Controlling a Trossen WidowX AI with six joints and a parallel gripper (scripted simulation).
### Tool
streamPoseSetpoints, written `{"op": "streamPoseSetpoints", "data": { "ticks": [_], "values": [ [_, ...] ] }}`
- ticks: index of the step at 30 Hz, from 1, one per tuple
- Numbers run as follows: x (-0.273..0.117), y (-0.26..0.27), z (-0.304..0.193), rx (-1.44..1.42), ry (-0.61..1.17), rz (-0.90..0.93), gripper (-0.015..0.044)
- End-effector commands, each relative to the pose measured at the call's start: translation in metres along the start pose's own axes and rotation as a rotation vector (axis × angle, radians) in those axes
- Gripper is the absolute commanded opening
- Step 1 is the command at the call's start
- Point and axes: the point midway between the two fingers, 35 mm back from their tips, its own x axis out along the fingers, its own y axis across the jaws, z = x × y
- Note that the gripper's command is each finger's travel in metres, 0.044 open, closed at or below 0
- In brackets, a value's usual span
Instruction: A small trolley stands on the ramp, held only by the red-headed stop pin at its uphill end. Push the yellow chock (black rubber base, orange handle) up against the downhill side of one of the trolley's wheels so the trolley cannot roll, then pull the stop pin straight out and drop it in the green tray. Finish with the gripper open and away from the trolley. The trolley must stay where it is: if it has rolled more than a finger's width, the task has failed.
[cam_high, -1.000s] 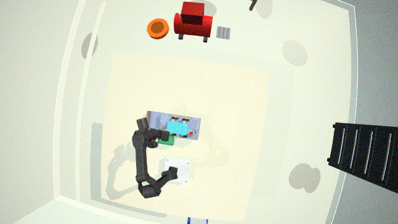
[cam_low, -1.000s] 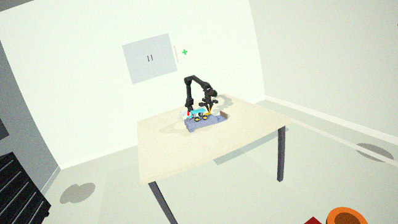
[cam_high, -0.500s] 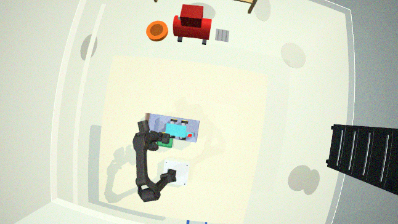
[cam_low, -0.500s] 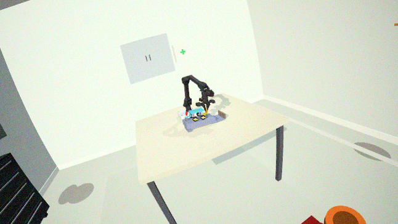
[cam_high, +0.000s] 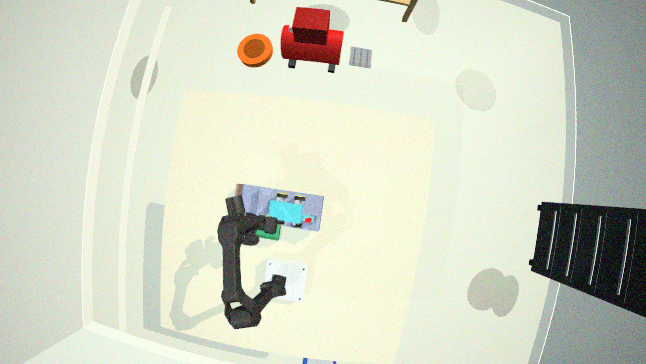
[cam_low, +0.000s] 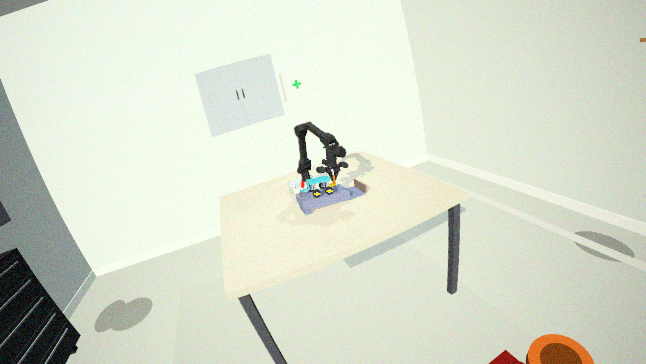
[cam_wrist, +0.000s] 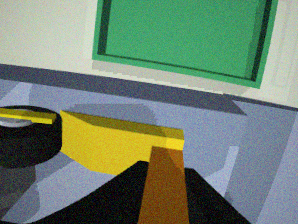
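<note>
The turquoise trolley (cam_high: 286, 211) (cam_low: 319, 181) stands on the blue-grey ramp (cam_high: 314, 202) (cam_low: 327, 201). The red-headed stop pin (cam_high: 308, 220) (cam_low: 303, 185) stands at its uphill end. My gripper (cam_low: 333, 176) (cam_wrist: 164, 173) is shut on the orange handle of the chock. The yellow chock (cam_low: 332, 185) (cam_wrist: 105, 145) is low over or on the ramp, on the trolley's downhill side. In the wrist view its left end meets the edge of a black wheel (cam_wrist: 32, 145); whether they touch is unclear. Its rubber base is hidden. The green tray (cam_wrist: 180, 30) lies beside the ramp.
A brown end board (cam_high: 239, 192) (cam_low: 360, 185) stands at the ramp's downhill end. The arm's white base plate (cam_high: 296, 270) is on the table (cam_high: 370, 200) (cam_low: 400, 200), on the tray's side of the ramp. The arm partly covers the tray in the top view.
</note>
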Motion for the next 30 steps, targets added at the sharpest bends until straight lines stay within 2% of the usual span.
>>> {"op": "streamPoseSetpoints", "data": {
  "ticks": [1, 3, 10, 15, 30],
  "values": [
    [0.000, 0.000, 0.000, 0.001, 0.000, 0.001, 0.0000],
    [0.000, 0.000, 0.000, 0.001, 0.000, 0.001, 0.0000],
    [0.000, 0.000, 0.000, 0.001, 0.000, 0.001, 0.0184],
    [-0.003, 0.000, 0.000, 0.001, 0.000, 0.002, 0.0190],
    [-0.054, -0.001, 0.000, 0.001, -0.001, 0.008, 0.0190]
  ]
}}
